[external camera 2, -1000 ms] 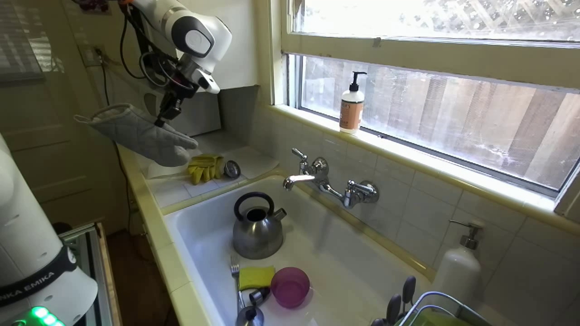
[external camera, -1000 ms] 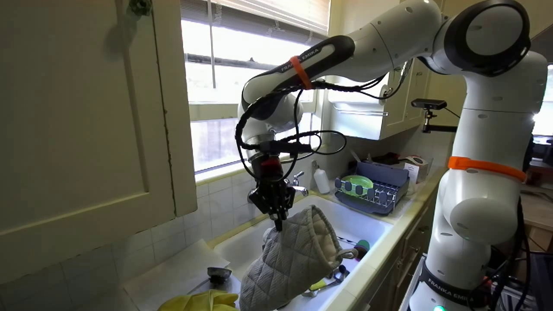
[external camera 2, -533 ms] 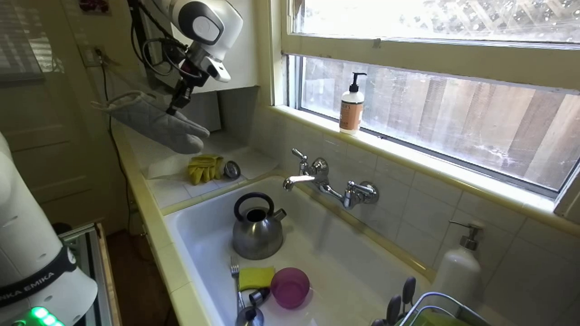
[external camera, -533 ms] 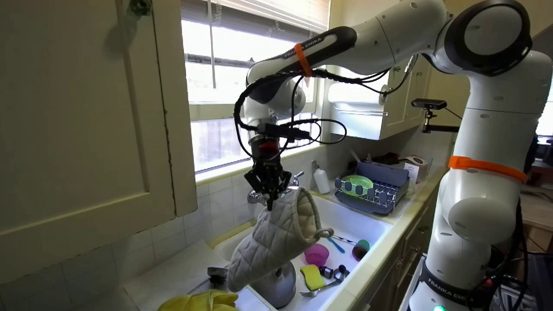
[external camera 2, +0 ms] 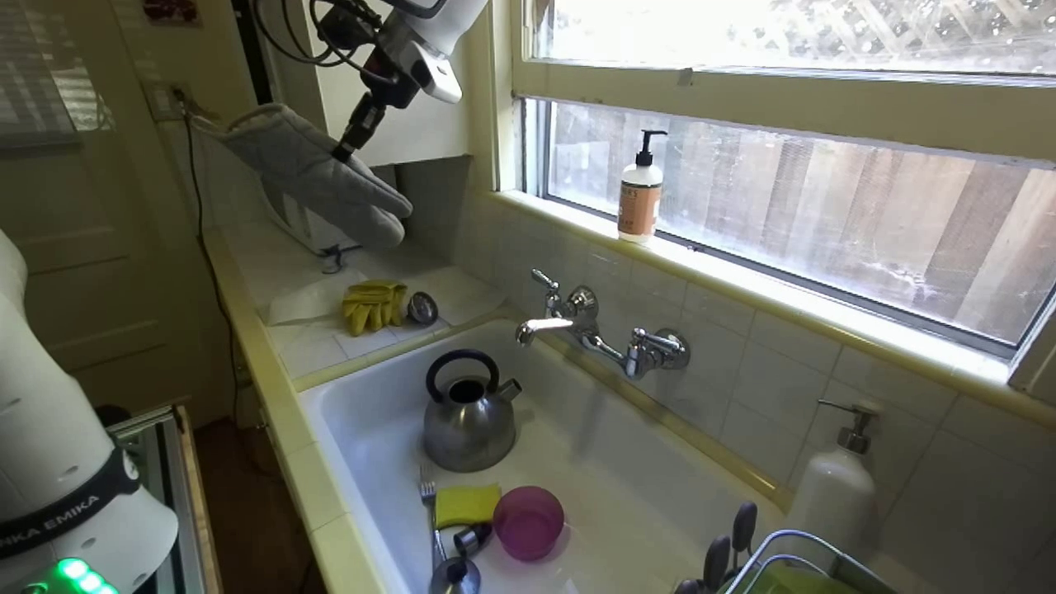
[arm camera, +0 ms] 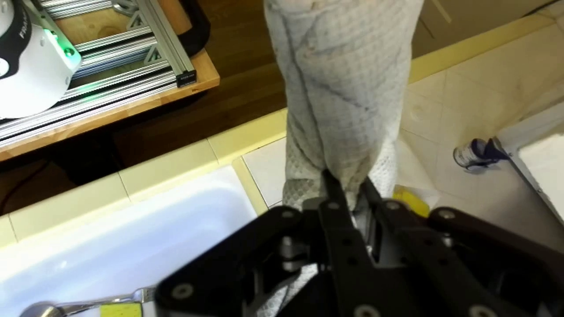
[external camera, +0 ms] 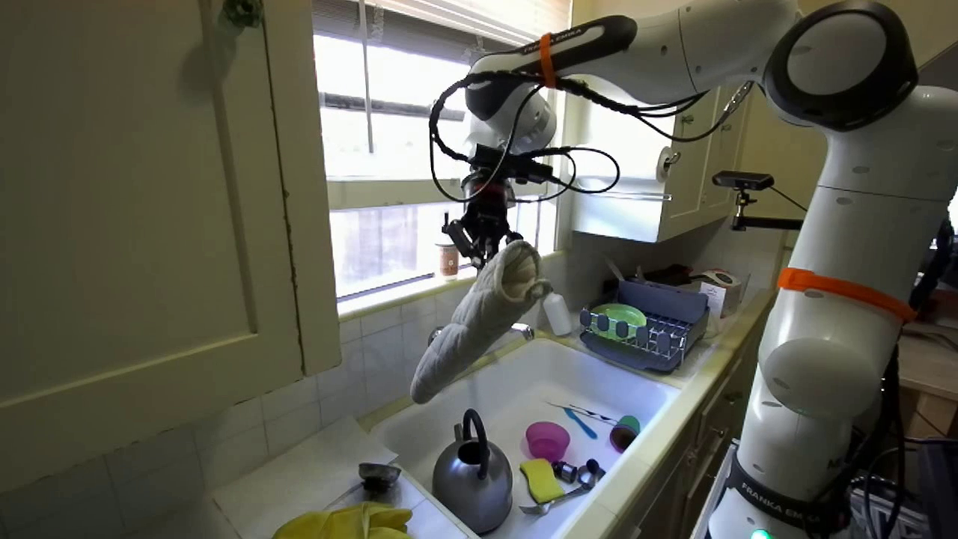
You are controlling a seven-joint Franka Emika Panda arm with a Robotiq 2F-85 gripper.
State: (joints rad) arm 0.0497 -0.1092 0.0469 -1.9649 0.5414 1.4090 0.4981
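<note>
The gripper (arm camera: 348,181), nearly closed, pinches a fold of the quilted oven mitt (external camera 2: 305,173) aloft, apparently over the tiled counter (external camera 2: 315,350) beside the sink (external camera 2: 610,462); the thick fabric could slip free if that narrow pinch is too shallow.

**Holding an oven mitt (external camera 2: 309,169) above the counter (external camera 2: 309,351), beyond the sink (external camera 2: 643,495)**

In an exterior view, has the oven mitt in the gripper (external camera 2: 340,155) at far left, with gloves (external camera 2: 374,307) on the counter below. Has the kettle (external camera 2: 469,433) in the sink's far end, the sponge (external camera 2: 468,506) nearer, a fork (external camera 2: 427,492) just left of the sponge and a bowl (external camera 2: 528,525) just right. Shows the faucet (external camera 2: 551,327) right of the kettle, a pump bottle (external camera 2: 640,202) on the windowsill (external camera 2: 742,286) farther right, and a dispenser (external camera 2: 833,495) at near right.

In an exterior view, shows the dish rack (external camera: 662,303) on the far counter, with a dish (external camera: 620,318) in it and the dispenser just left. In the wrist view, has the sink left and the counter right of the oven mitt.
</note>
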